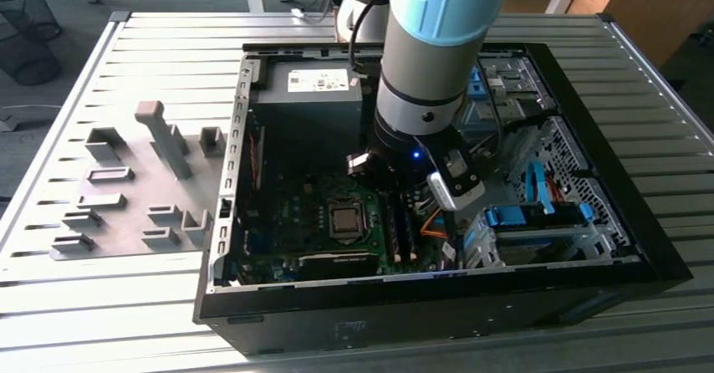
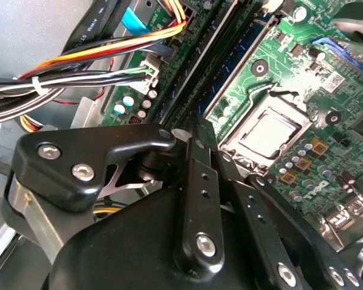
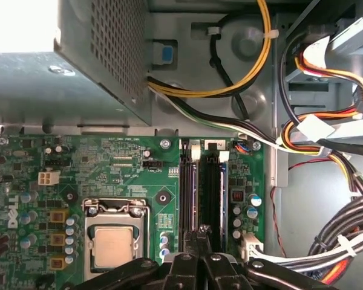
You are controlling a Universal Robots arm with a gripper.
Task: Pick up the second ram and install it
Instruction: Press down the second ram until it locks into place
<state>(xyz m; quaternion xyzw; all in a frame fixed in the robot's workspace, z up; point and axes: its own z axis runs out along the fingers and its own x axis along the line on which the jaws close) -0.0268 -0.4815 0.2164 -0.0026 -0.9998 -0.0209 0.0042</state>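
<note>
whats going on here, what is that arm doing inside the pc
A robot arm reaches down into an open computer case lying on a slatted table. Its gripper sits right over the memory slots beside the processor socket on the green motherboard. The grey fixture blocks beside the case hold no memory stick. The second ram is not between the fingers; whether it is already seated, I can't tell.
</note>
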